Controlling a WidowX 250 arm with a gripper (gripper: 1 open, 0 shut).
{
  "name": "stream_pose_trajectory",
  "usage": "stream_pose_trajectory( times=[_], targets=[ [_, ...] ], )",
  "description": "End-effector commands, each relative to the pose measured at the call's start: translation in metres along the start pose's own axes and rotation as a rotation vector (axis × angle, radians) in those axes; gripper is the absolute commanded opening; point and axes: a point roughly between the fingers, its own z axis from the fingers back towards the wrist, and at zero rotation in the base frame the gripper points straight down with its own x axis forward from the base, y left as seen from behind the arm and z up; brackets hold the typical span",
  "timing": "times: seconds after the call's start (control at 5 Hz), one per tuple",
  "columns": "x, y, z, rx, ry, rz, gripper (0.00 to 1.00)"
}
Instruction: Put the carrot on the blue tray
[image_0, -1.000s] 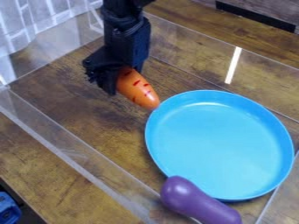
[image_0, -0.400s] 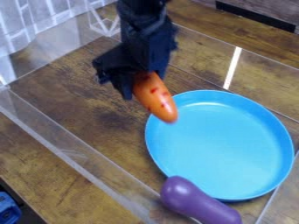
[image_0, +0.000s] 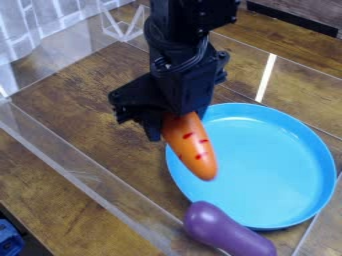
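Note:
My gripper (image_0: 170, 116) is shut on the top end of the carrot (image_0: 193, 146), an orange toy with red short stripes. The carrot hangs tilted, its tip pointing down and to the right, in the air over the left rim of the blue tray (image_0: 267, 165). The carrot's green top is hidden by the black fingers. The tray is a large round light-blue plate lying flat on the wooden table, with nothing lying on it.
A glossy purple eggplant (image_0: 225, 229) lies at the tray's near edge. Clear acrylic walls (image_0: 80, 170) run along the front and left of the wooden table. A blue object (image_0: 7, 238) shows at the bottom left corner.
The arm has carried the carrot up off the table, toward the camera and to the right. It went from left of the tray to over the tray's left rim. The gripper has rolled somewhat.

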Motion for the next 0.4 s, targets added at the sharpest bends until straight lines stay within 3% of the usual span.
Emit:
stream_pose_trajectory(
  times=[0.0,0.2],
  targets=[
    [0.008,0.001,0.024,0.045,0.009,0.031,0.00],
    [0.022,0.006,0.023,0.049,0.006,0.039,0.00]
  ],
)
